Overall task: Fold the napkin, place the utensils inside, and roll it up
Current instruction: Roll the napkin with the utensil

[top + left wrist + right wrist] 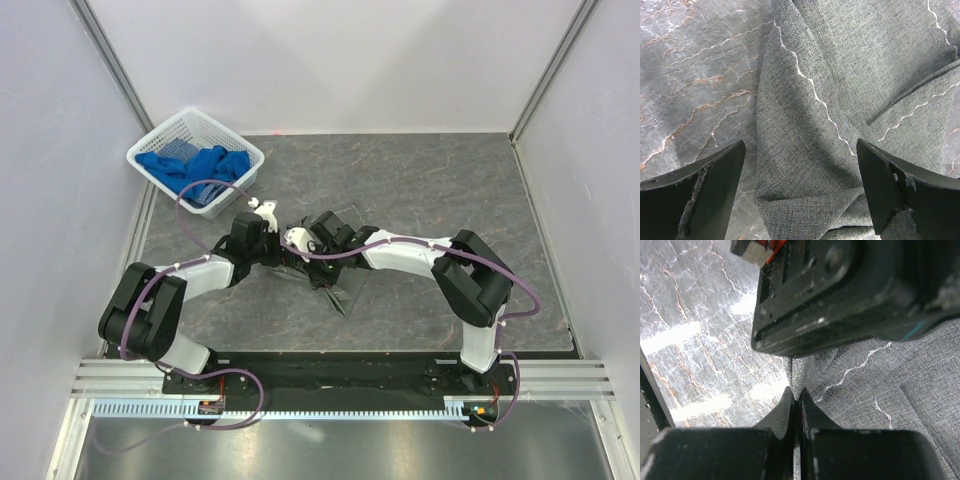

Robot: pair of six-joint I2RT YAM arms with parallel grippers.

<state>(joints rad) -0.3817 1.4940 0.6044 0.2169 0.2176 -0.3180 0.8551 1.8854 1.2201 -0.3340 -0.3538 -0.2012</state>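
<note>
From my station I judge the job as partway through. The napkin (335, 292) lies at the middle of the desk (450, 200), right under both wrists, and it is no flat sheet: in the left wrist view I see layers lapped over one another, wavy stitched hems crossing at angles and a rumpled bunch at the near end. So some folding looks done, loosely, but I see no tight, tidy roll.

I cannot find the fork in any view. It may be tucked under a layer or hidden beneath the arms, and I cannot tell which.

The left pincer (801, 145) stands wide apart above the cloth, one finger over bare desk and the other over the fabric, gripping nothing. The right pincer (796, 392) is pressed together at the cloth's edge, with a fold of the fabric caught between its tips.

The basket (225, 132) of blue cloths (195, 165) sits at the far left corner, well apart from the work.

To my eye what is left is confirming the fork is inside, then rolling the bundle up properly
</note>
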